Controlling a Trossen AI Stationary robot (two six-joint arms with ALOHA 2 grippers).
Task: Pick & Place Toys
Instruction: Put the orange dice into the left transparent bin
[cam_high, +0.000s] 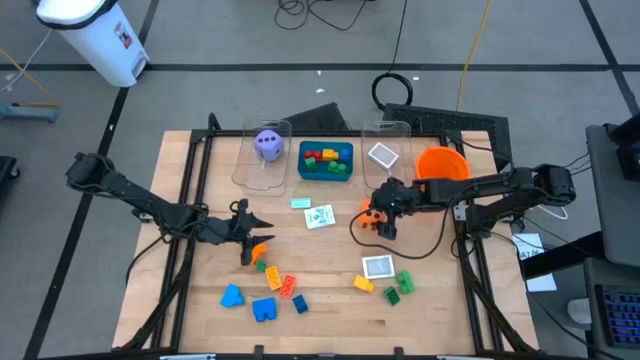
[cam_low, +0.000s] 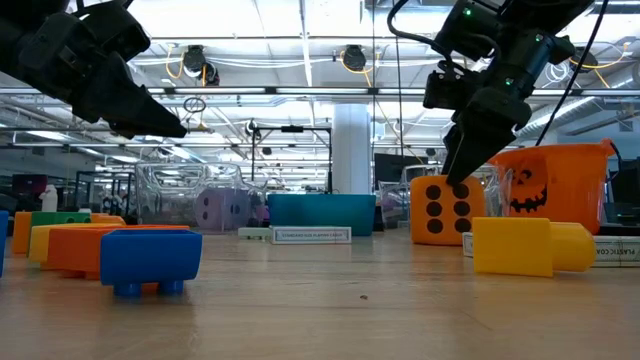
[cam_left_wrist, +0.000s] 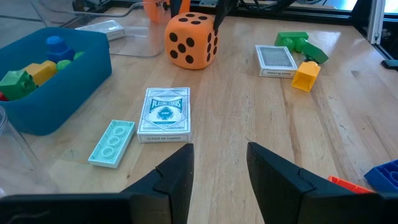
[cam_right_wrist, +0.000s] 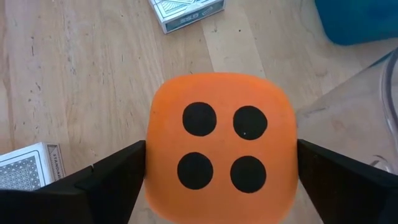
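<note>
Now right pincer (cam_right_wrist: 217, 168) spread wide astride the orange die (cam_right_wrist: 219, 146), not yet gripping.

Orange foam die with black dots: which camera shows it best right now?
The right wrist view: the orange foam die fills the frame, four-dot face up, between the right gripper's open fingers. Left wrist shows it smaller, low view partly behind a finger, high view barely.
</note>
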